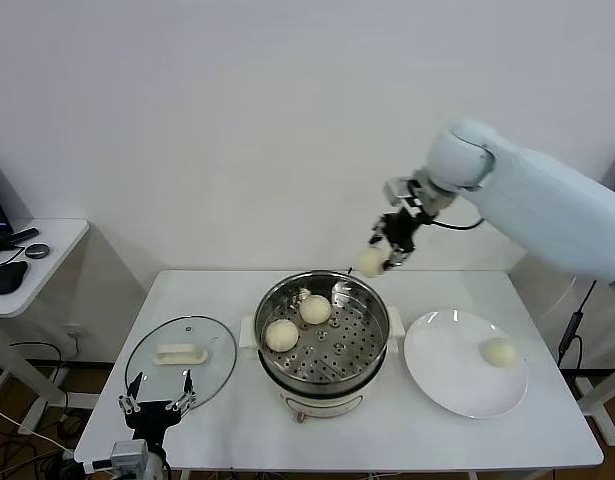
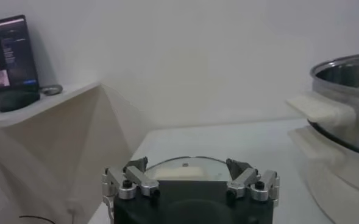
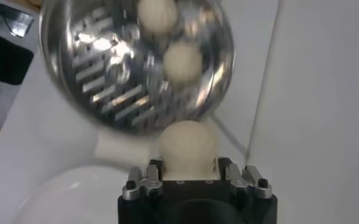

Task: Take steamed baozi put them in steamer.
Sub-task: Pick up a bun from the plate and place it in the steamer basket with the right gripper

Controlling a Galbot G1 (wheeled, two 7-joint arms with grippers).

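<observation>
Head view, lower left of frame: left gripper (image 1: 157, 405) parked low at the front left table edge, fingers spread apart, holding nothing. The left wrist view shows the same: both fingers (image 2: 130, 181) apart with only air between them, the gripper (image 2: 190, 182) pointing across the white tabletop (image 2: 240, 143).

Just beyond it lies the round clear glass lid with a white handle (image 1: 180, 355), flat on the white table (image 1: 387, 435).

Centre of frame: round shiny stainless-steel steamer with a perforated tray on a white base (image 1: 322, 345). Two smooth cream-white steamed baozi sit on the tray in its left half, one nearer the front (image 1: 281, 335), one just behind it (image 1: 315, 309), close together.

Above the steamer's back right rim: right gripper (image 1: 379, 258), closed on a third cream-white baozi (image 1: 369, 262), held in the air clear of the pot. In the right wrist view this bun (image 3: 188, 148) sits clamped between the fingers (image 3: 144, 180), with the steamer (image 3: 100, 79) and its two buns (image 3: 182, 61) beyond.

Right of frame: flat round white plate (image 1: 437, 375) beside the steamer, one cream-white baozi (image 1: 498, 352) resting on its right part.
</observation>
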